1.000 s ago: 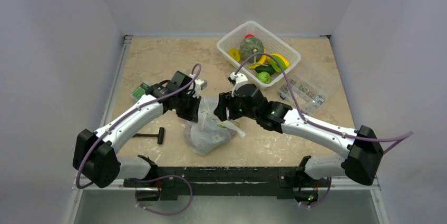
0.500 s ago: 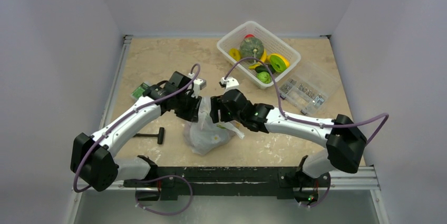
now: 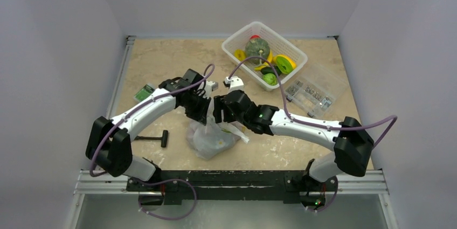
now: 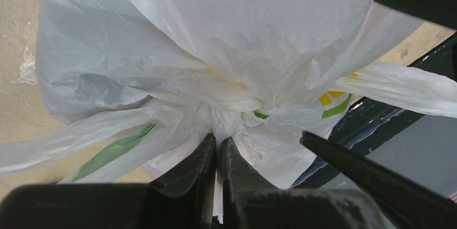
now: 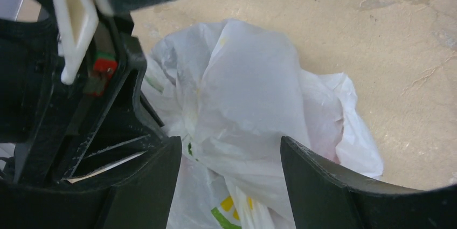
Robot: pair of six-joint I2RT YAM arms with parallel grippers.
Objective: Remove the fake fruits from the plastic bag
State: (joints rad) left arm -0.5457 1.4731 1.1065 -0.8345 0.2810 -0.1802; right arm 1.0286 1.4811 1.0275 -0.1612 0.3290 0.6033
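The plastic bag (image 3: 211, 136) is a crinkly translucent white bag with yellow and green prints, near the table's front middle. My left gripper (image 3: 207, 111) is shut on the bag's gathered top and holds it up; the pinch shows in the left wrist view (image 4: 217, 144). My right gripper (image 3: 218, 109) is open, its jaws wide either side of the bag's upper folds (image 5: 253, 105), right against the left gripper. Some fake fruits lie in the basket; any inside the bag are hidden.
A white lattice basket (image 3: 232, 38) with a green squash (image 3: 257, 47) and yellow and green pieces stands at the back right. A clear lidded box (image 3: 315, 91) lies right of it. A black tool (image 3: 159, 139) and a green card (image 3: 143, 92) lie on the left.
My left gripper has shifted right and toward the bag's top. My right gripper moved left to meet it and now stands over the bag's folds.
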